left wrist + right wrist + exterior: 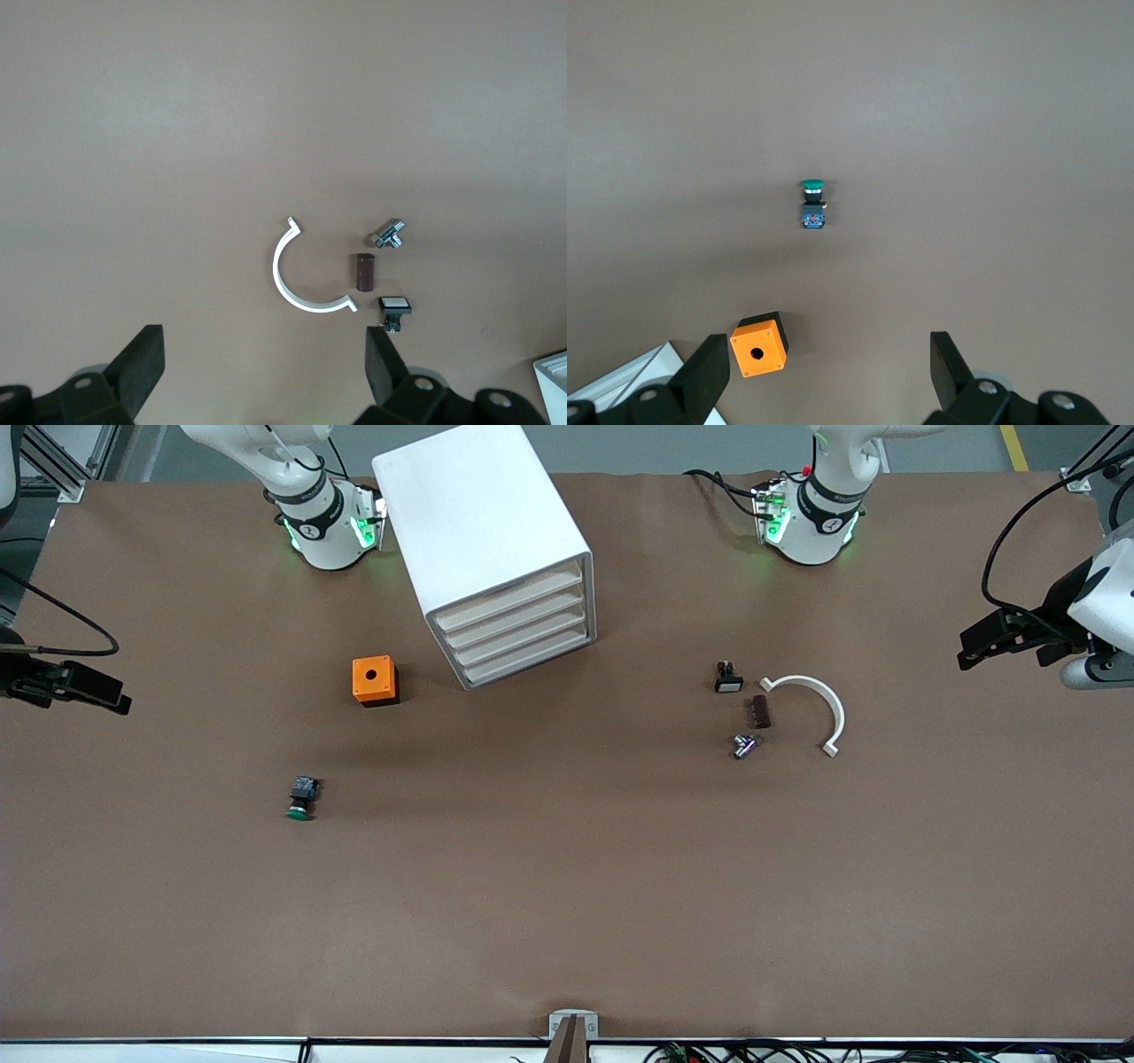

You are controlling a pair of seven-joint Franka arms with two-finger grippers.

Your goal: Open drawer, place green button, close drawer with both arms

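Currently, both claws are held wide and empty: left claw (pixel 974 648) at three o'clock, right claw (pixel 111 695) at nine; the button (pixel 302 797) is seen at seven o'clock from the shut drawer (pixel 523 631).

No legible text, label, brand, number or sign anywhere

Wide worktop (pixel 567 903) covered in a matte brown sheet, evenly lit from overhead with only soft shadows. Grey floor (pixel 673 447) shows past the edge where the arm bases stand, with a yellow painted line (pixel 1013 447) at one corner and a silver aluminium frame rail (pixel 53 465) at the other. Along the edge nearest the front camera: a white strip (pixel 159 1052), tangled black cables (pixel 797 1052), a small grey bracket (pixel 573 1025).
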